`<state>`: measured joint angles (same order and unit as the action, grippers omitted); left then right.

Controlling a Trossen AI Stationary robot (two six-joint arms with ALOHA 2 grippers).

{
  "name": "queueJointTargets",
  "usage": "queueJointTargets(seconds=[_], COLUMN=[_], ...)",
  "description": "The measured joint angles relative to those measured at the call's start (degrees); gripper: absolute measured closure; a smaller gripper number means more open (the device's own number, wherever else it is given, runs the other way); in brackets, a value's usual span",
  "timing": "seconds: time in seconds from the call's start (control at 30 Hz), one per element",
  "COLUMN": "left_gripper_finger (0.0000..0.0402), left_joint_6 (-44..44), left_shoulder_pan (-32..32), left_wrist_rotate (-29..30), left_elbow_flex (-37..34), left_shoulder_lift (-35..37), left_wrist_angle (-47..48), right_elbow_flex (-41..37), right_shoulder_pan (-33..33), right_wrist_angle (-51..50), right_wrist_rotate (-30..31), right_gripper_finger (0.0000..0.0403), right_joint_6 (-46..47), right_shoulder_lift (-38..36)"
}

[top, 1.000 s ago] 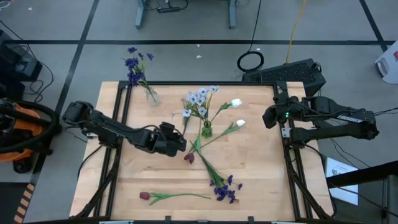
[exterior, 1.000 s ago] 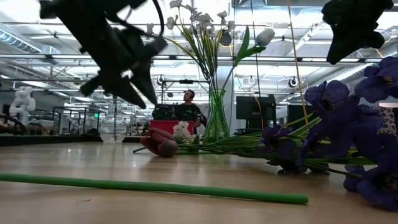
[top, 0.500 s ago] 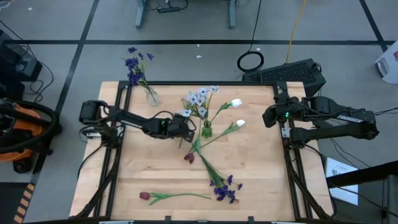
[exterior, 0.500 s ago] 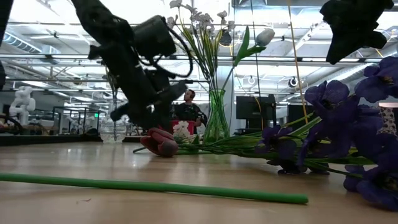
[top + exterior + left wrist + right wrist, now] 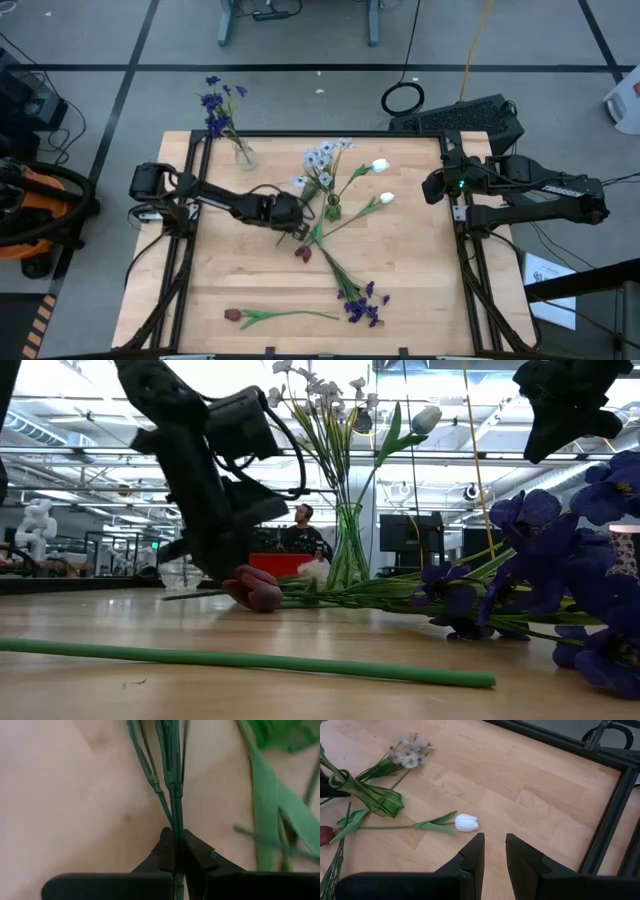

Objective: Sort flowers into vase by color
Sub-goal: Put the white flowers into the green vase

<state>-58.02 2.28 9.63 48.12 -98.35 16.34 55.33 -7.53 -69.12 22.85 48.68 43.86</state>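
My left gripper [image 5: 297,224] is low over the table's middle, shut on the green stem of a pale white-lilac flower [image 5: 301,181]. That flower lies just left of the green vase [image 5: 332,211]. The green vase holds pale clusters and a white tulip [image 5: 379,166]. A clear vase [image 5: 244,154] at the far left holds purple-blue flowers [image 5: 214,104]. A white tulip [image 5: 386,199], two dark red tulips [image 5: 303,253] [image 5: 232,314] and a purple-blue flower [image 5: 361,304] lie on the table. My right gripper [image 5: 432,187] waits open and empty at the right edge. My left gripper pinches the pale flower's stem [image 5: 175,837] between its two fingers, below where the stem branches into thinner stalks. The fingers [image 5: 232,565] come from the table's left, slanting down to the tabletop. The stem runs on past the fingertips, low along the wood.
The lying flowers' stems cross just near the green vase [image 5: 349,550]. A long green stem [image 5: 250,658] lies across the near part of the table. Black frame rails [image 5: 610,820] run along the table's edges. Bare wood shows at the left and at the far right.
My left gripper was already near the green vase. It has then come down onto the pale flower's stem, whose lower end has shifted a little.
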Motion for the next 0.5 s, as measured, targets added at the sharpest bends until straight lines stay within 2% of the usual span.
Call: queueJointTargets(seconds=[0.17, 0.3, 0.4, 0.5], left_gripper_finger=[0.0387, 0.0387, 0.0387, 0.0388], left_joint_6=[-7.9, -20.8, -31.3, -46.0], left_shoulder_pan=[7.1, 14.0, 19.7, 26.3], left_wrist_rotate=[-1.5, 0.8, 9.5, 22.5], left_elbow_flex=[0.1, -0.2, -0.3, -0.2], left_shoulder_lift=[1.7, 4.7, 8.3, 11.4], left_wrist_angle=[7.9, 15.0, 16.9, 21.3], right_elbow_flex=[0.0, 0.0, 0.0, 0.0], right_shoulder_pan=[0.0, 0.0, 0.0, 0.0], right_wrist_angle=[0.0, 0.2, 0.2, 0.2], right_wrist_rotate=[0.0, 0.0, 0.1, 0.1], right_gripper_finger=[0.0333, 0.0333, 0.0333, 0.0333], right_joint_6=[-0.3, -1.4, -1.6, -2.7], right_shoulder_lift=[0.0, 0.0, 0.0, 0.0])
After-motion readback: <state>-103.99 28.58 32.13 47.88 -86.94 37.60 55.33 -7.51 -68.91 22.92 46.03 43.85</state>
